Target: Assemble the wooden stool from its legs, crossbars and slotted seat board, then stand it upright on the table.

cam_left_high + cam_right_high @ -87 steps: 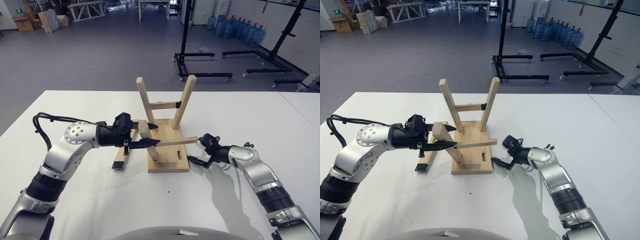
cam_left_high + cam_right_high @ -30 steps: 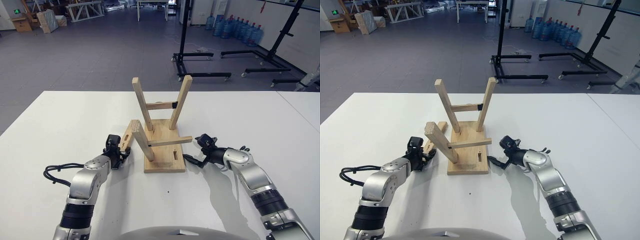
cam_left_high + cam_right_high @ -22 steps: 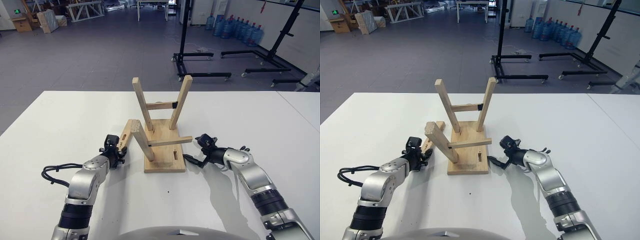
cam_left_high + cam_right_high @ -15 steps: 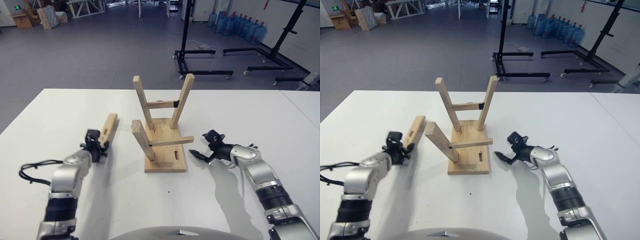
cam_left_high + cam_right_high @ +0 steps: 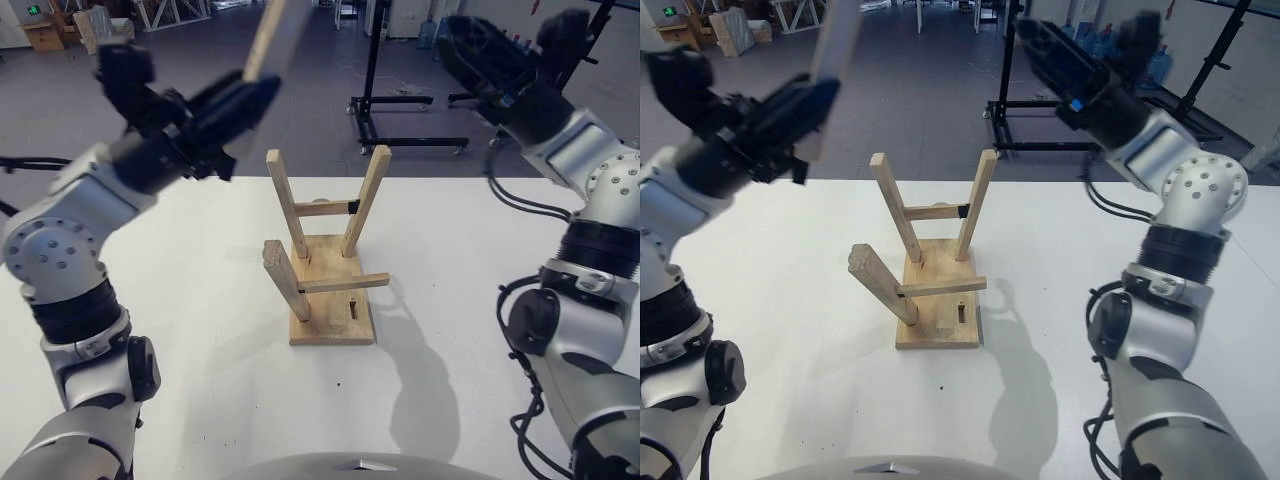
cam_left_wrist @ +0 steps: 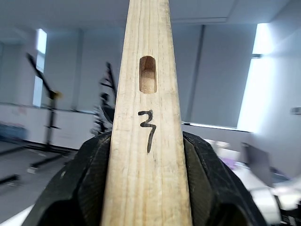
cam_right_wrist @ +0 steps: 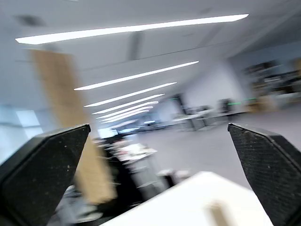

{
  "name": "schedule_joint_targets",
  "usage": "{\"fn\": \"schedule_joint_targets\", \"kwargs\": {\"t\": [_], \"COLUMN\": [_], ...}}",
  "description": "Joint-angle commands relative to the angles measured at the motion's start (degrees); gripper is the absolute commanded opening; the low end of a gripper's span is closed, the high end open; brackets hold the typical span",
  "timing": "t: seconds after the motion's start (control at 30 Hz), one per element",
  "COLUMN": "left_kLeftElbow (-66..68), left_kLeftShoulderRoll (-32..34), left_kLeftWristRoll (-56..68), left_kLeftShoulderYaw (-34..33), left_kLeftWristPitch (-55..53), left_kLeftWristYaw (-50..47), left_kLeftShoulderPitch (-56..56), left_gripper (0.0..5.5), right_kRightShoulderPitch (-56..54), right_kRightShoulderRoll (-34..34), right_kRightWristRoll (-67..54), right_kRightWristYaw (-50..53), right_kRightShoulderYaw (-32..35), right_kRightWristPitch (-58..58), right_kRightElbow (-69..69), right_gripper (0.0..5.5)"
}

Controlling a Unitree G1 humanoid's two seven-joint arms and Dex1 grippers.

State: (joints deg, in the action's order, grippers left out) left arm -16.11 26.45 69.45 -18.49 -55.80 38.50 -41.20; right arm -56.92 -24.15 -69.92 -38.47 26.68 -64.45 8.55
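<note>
The half-built stool lies upside down mid-table. On its seat board (image 5: 340, 325) two legs (image 5: 283, 200) stand upright with a crossbar (image 5: 325, 210) between them. A third leg (image 5: 285, 280) leans out to the left, with a second crossbar (image 5: 345, 283) running from it to the right. My left gripper (image 5: 250, 100) is raised high above the table's left side, shut on a loose slotted leg (image 6: 148, 117) that points up between its fingers (image 6: 89, 179). High on the right is my right gripper (image 5: 1040, 45), open, with nothing between its fingers (image 7: 42, 174).
The white table (image 5: 200, 300) carries nothing besides the stool. Behind its far edge lies open floor with black wheeled stands (image 5: 410, 140) and water bottles (image 5: 1090, 45) at the back.
Both arms have swung up from the table. The left one carried the loose leg from the tabletop to head height. The right gripper left its spot beside the seat board.
</note>
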Motion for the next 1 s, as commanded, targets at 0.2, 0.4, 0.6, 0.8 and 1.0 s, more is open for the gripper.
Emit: {"fn": "schedule_joint_targets", "kwargs": {"t": [0.2, 0.4, 0.6, 0.8, 1.0], "left_kLeftElbow": [2.9, 1.58, 0.84, 0.41, 0.01], "left_kLeftShoulderRoll": [0.53, 0.43, 0.6, 0.5, 0.78], "left_kLeftWristRoll": [-0.67, -1.6, -4.01, -5.25, -6.61], "left_kLeftShoulderYaw": [4.9, 6.91, 9.24, 10.26, 12.01], "left_kLeftWristPitch": [0.64, 0.96, 2.17, 2.81, 2.66], "left_kLeftWristYaw": [3.65, 4.34, 4.85, 5.03, 6.69], "left_kLeftShoulderPitch": [0.93, 1.52, 3.22, 3.79, 4.21], "left_gripper": [2.05, 2.05, 2.04, 2.04, 2.04], "right_kRightShoulderPitch": [7.36, 7.88, 7.69, 9.78, 6.78], "right_kRightShoulderRoll": [4.59, 8.3, 9.13, 6.97, 8.6], "right_kRightWristRoll": [-13.63, -10.6, -17.32, -17.3, -18.68], "right_kRightWristYaw": [8.87, 13.62, 16.49, 15.83, 16.32], "right_kRightShoulderYaw": [-1.18, -6.57, -6.49, -6.9, -8.26], "right_kRightWristPitch": [-2.07, 2.53, 3.68, 4.26, 6.26], "right_kRightElbow": [-7.93, -9.8, -11.89, -11.39, -11.06], "right_gripper": [5.4, 5.4, 5.4, 5.4, 5.4]}}
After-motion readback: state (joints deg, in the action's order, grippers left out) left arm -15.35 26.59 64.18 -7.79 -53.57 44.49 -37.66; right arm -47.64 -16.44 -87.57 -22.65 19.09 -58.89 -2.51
